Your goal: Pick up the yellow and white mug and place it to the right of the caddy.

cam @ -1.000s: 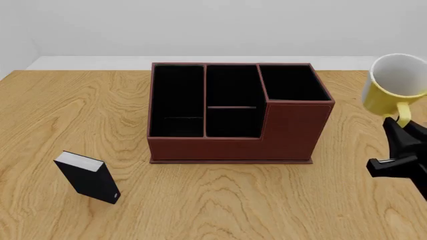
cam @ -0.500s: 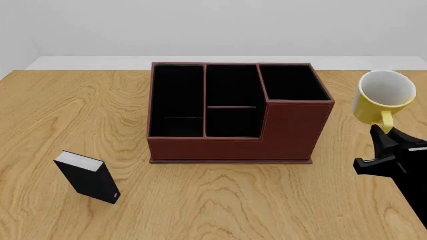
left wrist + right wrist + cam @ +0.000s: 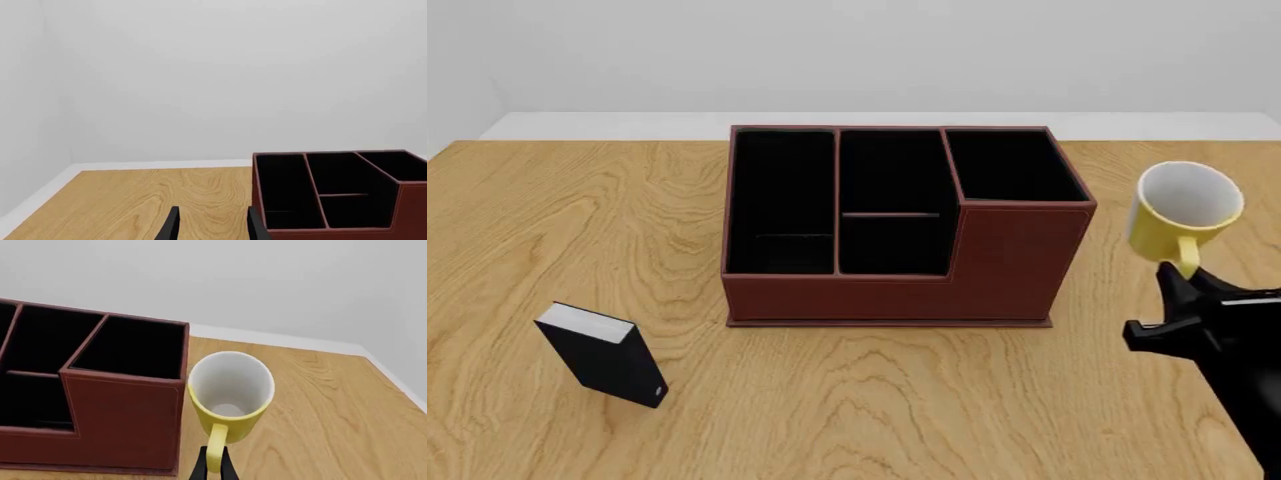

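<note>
To the right of the caddy (image 3: 901,222), the yellow and white mug (image 3: 1182,214) hangs in the right gripper (image 3: 1177,283), pinched by its loop handle with the white interior facing the front camera. Compared with the front view of a second ago, we see the mug lower in the frame and shifted toward the caddy, with the gripper body following it down; half a second ago it stood at an intermediate position. We judge this to be the lowering stage of the placement, with the mug already on the correct side of the caddy (release has not yet occurred). In the right wrist view the mug (image 3: 230,392) sits just beside the caddy's taller corner section (image 3: 127,405), and we cannot tell from either view whether its base has reached the table (image 3: 868,400). The right arm enters from the lower right of the front view, with the fingers (image 3: 200,467) pressed against both sides of the handle and pointing forward and slightly upward. The left gripper (image 3: 211,225) appears only in its own wrist view, spread apart and holding nothing, aimed across the table toward the caddy's left end (image 3: 287,192). A black book (image 3: 603,353) stands well apart from the mug, near the front left of the table.
</note>
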